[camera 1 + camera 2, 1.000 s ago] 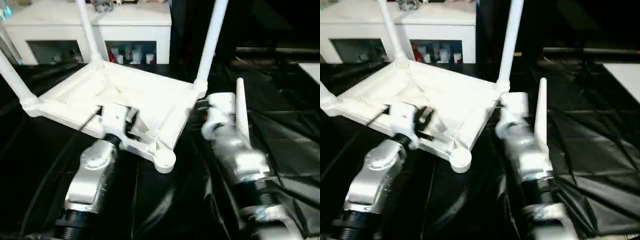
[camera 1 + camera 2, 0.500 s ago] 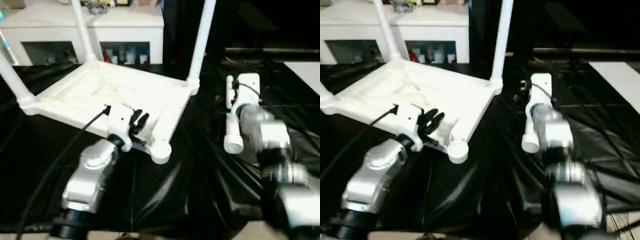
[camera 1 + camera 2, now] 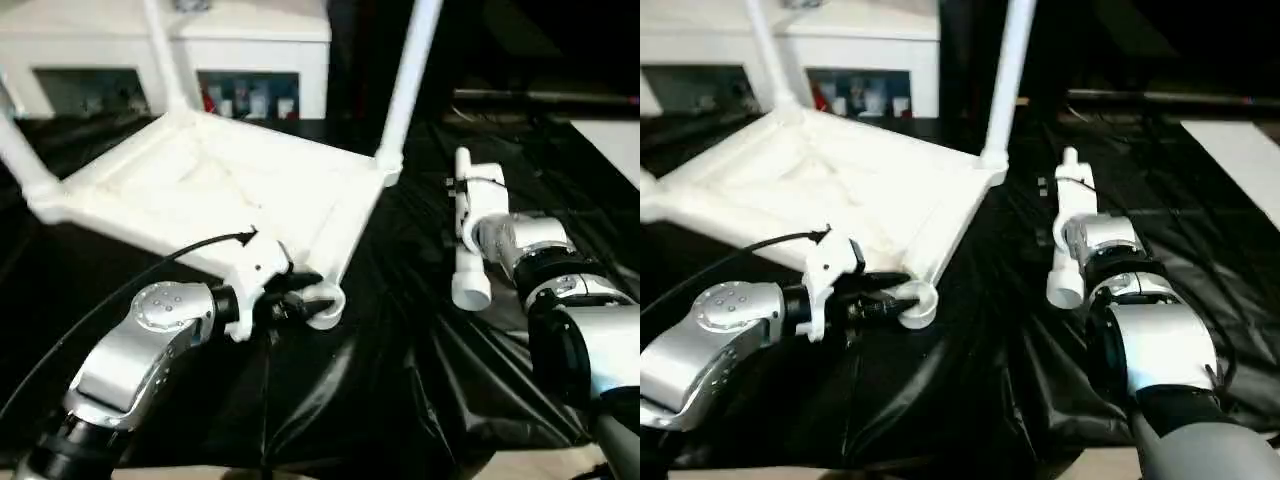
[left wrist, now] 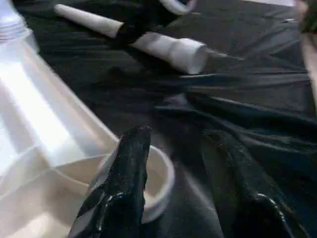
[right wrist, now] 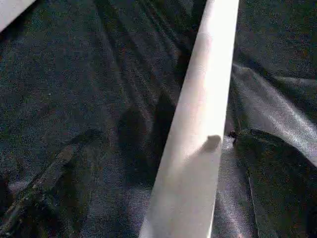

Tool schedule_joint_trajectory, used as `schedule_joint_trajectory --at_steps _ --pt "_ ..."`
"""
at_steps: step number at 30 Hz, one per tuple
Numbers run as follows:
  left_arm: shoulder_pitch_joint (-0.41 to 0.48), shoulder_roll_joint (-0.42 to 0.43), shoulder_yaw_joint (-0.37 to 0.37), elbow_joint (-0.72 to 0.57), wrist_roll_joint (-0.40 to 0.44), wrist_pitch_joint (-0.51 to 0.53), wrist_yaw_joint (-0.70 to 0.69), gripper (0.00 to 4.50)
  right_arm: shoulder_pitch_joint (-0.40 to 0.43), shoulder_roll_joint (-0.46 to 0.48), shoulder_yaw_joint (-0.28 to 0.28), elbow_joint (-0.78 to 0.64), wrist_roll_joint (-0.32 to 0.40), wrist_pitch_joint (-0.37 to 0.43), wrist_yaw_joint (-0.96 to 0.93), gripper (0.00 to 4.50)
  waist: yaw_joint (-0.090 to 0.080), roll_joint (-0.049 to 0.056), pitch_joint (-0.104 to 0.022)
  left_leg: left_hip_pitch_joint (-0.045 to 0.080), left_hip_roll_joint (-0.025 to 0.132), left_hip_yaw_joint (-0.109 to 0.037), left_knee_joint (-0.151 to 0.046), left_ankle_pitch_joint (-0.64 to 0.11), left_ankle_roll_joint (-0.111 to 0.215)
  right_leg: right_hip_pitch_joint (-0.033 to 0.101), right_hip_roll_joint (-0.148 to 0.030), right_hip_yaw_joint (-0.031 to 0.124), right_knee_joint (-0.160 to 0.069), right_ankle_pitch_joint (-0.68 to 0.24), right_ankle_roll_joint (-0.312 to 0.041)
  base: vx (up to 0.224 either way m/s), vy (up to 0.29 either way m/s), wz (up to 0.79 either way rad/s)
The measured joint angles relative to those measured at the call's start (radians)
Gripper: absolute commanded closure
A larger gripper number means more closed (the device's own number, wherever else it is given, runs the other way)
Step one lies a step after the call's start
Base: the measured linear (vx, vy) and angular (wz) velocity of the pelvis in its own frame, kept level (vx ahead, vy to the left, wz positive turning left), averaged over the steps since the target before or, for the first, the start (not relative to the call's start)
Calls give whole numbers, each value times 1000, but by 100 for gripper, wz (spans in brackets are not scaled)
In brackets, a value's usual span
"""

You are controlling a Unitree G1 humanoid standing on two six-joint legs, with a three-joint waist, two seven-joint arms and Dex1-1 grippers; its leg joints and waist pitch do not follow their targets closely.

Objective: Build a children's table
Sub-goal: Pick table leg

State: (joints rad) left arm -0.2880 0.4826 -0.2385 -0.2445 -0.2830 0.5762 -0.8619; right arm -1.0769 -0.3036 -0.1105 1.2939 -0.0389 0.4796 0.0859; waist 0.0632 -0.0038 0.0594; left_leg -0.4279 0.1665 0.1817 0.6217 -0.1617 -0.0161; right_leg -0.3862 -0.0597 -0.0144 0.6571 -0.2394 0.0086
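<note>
Black fingers of the left gripper (image 4: 183, 183) stand parted at the near corner socket (image 3: 325, 305) of the upturned children's table (image 3: 210, 190); one finger (image 4: 124, 173) lies over the socket's round rim and the other sits outside it above the black sheet (image 3: 400, 400), with nothing clamped between them. The right gripper (image 5: 148, 178) has its fingers spread wide, and the loose leg (image 3: 1068, 240) runs between them; whether they press it cannot be told. This leg points away from the robot, just right of the table top. Three legs stand upright in the other sockets. A white cabinet (image 3: 250, 40) stands behind.
</note>
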Motion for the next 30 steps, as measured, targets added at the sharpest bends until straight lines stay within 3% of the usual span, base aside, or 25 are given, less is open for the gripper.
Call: schedule_joint_trajectory --at_steps 6,11,17,27,30 --pt "0 16 -4 -38 -17 38 -9 178 0 -15 -3 29 -1 15 -17 0 0 -3 1 1 5 13 0 0 0 0 -2 1 0 1 1 0 0 0" --pt "0 21 -4 -44 -20 54 -10 143 3 -35 -40 46 12 34 -22 0 -2 -4 1 2 7 14 0 0 0 0 -1 1 0 1 1 0 0 0" --pt "-5 20 -8 -45 -20 60 -8 99 12 -37 -59 52 36 58 -3 71 -4 -4 1 2 7 15 0 0 0 0 -1 2 0 1 1 0 0 0" --pt "-6 20 -14 -48 -27 75 -8 13 19 -38 -80 53 46 76 19 156 -2 -5 0 2 7 15 0 0 0 0 -1 2 0 1 1 0 0 0" --pt "-7 20 -14 -48 -28 75 -8 7 20 -41 -81 53 46 78 28 165 -2 -5 0 2 7 15 0 0 0 0 -1 2 0 1 1 0 0 0"
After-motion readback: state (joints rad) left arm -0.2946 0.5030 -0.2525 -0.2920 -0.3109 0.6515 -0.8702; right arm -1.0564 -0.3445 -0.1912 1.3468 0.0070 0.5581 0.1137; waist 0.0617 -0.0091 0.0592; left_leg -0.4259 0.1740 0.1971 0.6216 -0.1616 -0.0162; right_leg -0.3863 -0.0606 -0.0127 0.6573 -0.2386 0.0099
